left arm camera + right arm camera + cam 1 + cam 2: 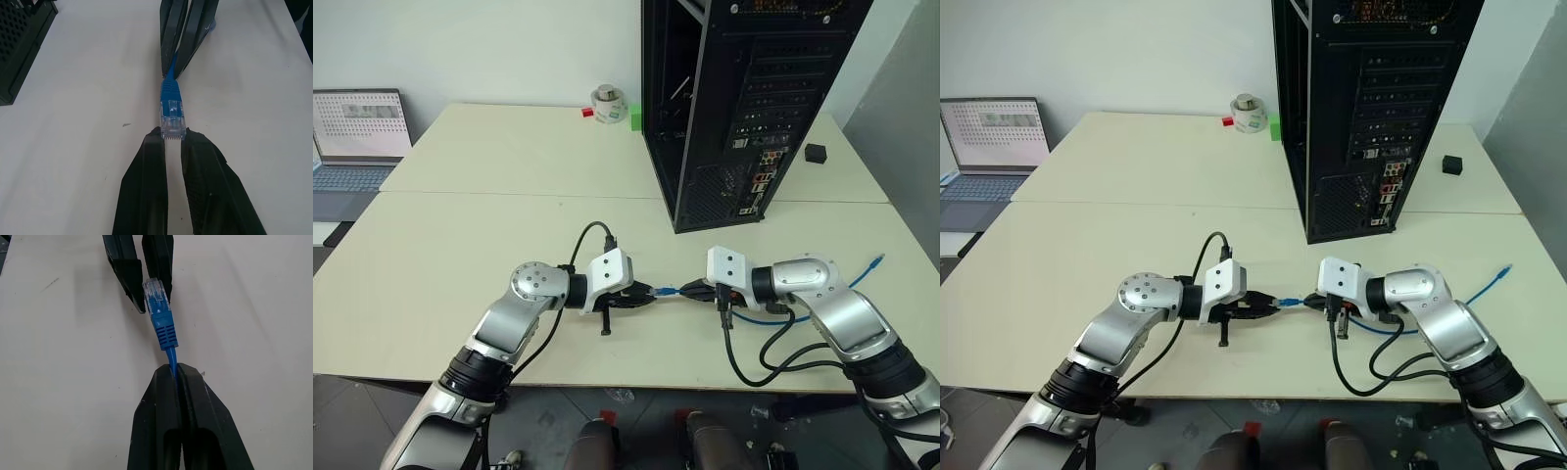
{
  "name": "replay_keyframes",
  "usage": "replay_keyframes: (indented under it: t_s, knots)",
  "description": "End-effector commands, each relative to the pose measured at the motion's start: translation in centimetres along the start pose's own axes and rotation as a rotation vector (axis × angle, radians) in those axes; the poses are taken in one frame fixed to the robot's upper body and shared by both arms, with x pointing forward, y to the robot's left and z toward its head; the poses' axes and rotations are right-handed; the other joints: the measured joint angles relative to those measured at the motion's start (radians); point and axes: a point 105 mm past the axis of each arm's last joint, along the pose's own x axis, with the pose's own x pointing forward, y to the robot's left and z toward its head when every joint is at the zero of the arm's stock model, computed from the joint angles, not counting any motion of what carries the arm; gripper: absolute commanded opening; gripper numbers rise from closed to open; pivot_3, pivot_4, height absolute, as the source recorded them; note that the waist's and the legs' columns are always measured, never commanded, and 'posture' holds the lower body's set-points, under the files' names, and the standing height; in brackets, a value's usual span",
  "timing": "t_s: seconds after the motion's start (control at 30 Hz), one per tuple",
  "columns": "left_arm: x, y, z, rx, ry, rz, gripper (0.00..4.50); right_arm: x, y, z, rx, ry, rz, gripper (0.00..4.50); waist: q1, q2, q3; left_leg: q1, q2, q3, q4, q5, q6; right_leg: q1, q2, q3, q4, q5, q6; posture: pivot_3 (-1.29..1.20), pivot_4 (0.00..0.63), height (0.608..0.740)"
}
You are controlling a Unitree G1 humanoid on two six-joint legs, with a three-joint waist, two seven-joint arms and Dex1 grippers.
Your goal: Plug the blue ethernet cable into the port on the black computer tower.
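Near table's front edge, right gripper clamped on blue ethernet cable just behind plug; left gripper jaws pinching clear plug tip, likely a handover for re-gripping; black computer tower well apart, toward far edge.

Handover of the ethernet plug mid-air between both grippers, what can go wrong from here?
1. The left gripper pinches only the tip of the clear plug; once the right gripper releases the blue ethernet cable, the plug could pivot or slip out.
2. Cable slack trails across the table behind the right arm and may drag or snag on the way to the black computer tower.
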Motion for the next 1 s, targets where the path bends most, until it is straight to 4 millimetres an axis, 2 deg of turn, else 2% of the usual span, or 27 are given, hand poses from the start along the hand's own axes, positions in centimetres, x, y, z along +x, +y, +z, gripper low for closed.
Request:
replay_keyframes:
  t_s: [0.03, 0.13, 0.23, 0.5, 0.63, 0.8, 0.9, 1.0]
  knots:
    - [0.2, -0.6, 0.6, 0.05, -0.022, -0.028, 0.2, -0.1, 0.0, 1.3, -0.058, -0.021, -0.001, 0.0, 0.0, 0.0, 0.0, 0.0, 0.0, 0.0, 0.0, 0.0, 0.0, 0.0, 0.0, 0.0, 0.0, 0.0, 0.0, 0.0, 0.15, 0.74]
    - [0.2, -0.6, 0.7, 0.053, -0.028, -0.027, 0.2, -0.2, 0.0, 1.5, -0.046, -0.026, 0.008, 0.0, 0.0, 0.0, 0.0, 0.0, 0.0, 0.0, 0.0, 0.0, 0.0, 0.0, 0.0, 0.0, 0.0, 0.0, 0.0, 0.0, 0.15, 0.74]
    - [0.2, -0.6, 0.6, 0.06, -0.029, -0.026, 0.19, -0.5, -0.1, 1.7, -0.037, -0.037, 0.014, 0.58, 0.0, 0.0, 0.0, 0.0, 0.0, 0.0, 0.0, 0.0, 0.0, 0.0, 0.0, 0.0, 0.0, 0.0, 0.0, 0.0, 0.15, 0.74]
    - [0.1, -0.8, 0.0, 0.071, -0.022, -0.031, 0.19, -0.7, -0.2, 1.4, -0.034, -0.028, 0.008, 2.59, 0.0, 0.0, 0.0, 0.0, 0.0, 0.0, 0.0, 0.0, 0.0, 0.0, 0.0, 0.0, 0.0, 0.0, 0.0, 0.0, 0.15, 0.74]
    - [0.0, -0.8, -0.2, 0.073, -0.016, -0.028, 0.19, -0.8, 0.0, 1.3, -0.024, -0.027, 0.013, 3.4, 0.0, 0.0, 0.0, 0.0, 0.0, 0.0, 0.0, 0.0, 0.0, 0.0, 0.0, 0.0, 0.0, 0.0, 0.0, 0.0, 0.15, 0.74]
    - [-0.2, -0.5, 0.0, 0.111, -0.042, 0.002, 0.19, -1.4, 1.3, 2.1, 0.161, -0.118, 0.074, 4.5, 0.0, 0.0, 0.0, 0.0, 0.0, 0.0, 0.0, 0.0, 0.0, 0.0, 0.0, 0.0, 0.0, 0.0, 0.0, 0.0, 0.15, 0.74]
    - [-0.5, -0.5, 0.9, 0.245, -0.112, 0.031, 0.19, -2.1, 1.3, 2.1, 0.318, -0.186, 0.09, 4.5, 0.001, 0.0, 0.0, 0.0, 0.0, -0.001, 0.0, 0.0, 0.0, 0.0, 0.0, -0.001, 0.0, 0.0, 0.0, 0.0, 0.15, 0.74]
    - [-0.9, -0.5, 0.8, 0.416, -0.115, 0.05, 0.19, -2.7, 1.0, 2.4, 0.425, -0.243, 0.097, 4.5, 0.0, 0.0, 0.0, 0.0, 0.0, -0.001, 0.0, 0.0, 0.0, 0.0, -0.001, 0.0, 0.0, 0.0, 0.0, 0.0, 0.15, 0.74]
